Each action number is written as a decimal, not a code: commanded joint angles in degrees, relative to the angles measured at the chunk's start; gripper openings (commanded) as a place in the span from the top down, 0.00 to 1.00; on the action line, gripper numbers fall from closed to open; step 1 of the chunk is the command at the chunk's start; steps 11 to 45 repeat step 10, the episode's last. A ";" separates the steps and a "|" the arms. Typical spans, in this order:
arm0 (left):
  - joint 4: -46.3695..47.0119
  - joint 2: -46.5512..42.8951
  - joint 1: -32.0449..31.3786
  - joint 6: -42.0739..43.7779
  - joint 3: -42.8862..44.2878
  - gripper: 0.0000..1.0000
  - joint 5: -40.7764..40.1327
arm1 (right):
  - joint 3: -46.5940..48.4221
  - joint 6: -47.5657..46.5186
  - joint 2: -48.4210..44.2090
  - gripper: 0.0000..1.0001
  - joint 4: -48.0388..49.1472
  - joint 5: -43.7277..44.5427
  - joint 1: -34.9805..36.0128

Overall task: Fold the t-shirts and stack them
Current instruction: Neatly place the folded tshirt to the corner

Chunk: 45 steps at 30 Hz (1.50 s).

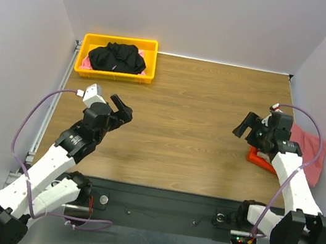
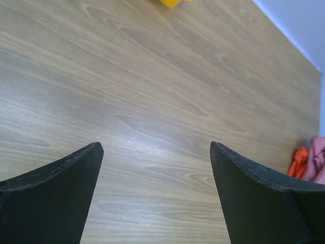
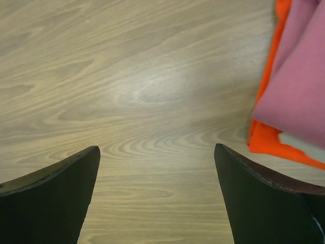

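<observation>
Here, stacked at the right edge of the table (image 1: 197, 103): a dusty-pink t-shirt (image 1: 311, 150), lying loose and rumpled, atop an orange t-shirt (image 1: 260, 159), with a pale sliver between them in the right wrist view. Crumpled in the yellow bin (image 1: 121, 41) at the far left corner: a black t-shirt (image 1: 117, 58). Left gripper (image 1: 121, 107) and right gripper (image 1: 245, 126) both spread wide, empty, above bare wood.

Robot lab cell, bare grey walls (image 1: 199, 15), wooden table (image 1: 197, 103)

Wood-grain table (image 1: 198, 134) (w/ slight sheen), smooth plastic bin (image 1: 114, 76), soft matt cloth t-shirts (image 1: 117, 58)
</observation>
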 commanded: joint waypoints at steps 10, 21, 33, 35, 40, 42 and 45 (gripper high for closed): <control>-1.03 -5.49 0.10 -0.93 2.63 0.01 -4.19 | -0.49 3.26 -8.25 0.00 13.03 -2.79 -0.44; -1.03 -5.49 0.10 -0.93 2.63 0.01 -4.19 | -0.49 3.26 -8.25 0.00 13.03 -2.79 -0.44; -1.03 -5.49 0.10 -0.93 2.63 0.01 -4.19 | -0.49 3.26 -8.25 0.00 13.03 -2.79 -0.44; -1.03 -5.49 0.10 -0.93 2.63 0.01 -4.19 | -0.49 3.26 -8.25 0.00 13.03 -2.79 -0.44; -1.03 -5.49 0.10 -0.93 2.63 0.01 -4.19 | -0.49 3.26 -8.25 0.00 13.03 -2.79 -0.44; -1.03 -5.49 0.10 -0.93 2.63 0.01 -4.19 | -0.49 3.26 -8.25 0.00 13.03 -2.79 -0.44; -1.03 -5.49 0.10 -0.93 2.63 0.01 -4.19 | -0.49 3.26 -8.25 0.00 13.03 -2.79 -0.44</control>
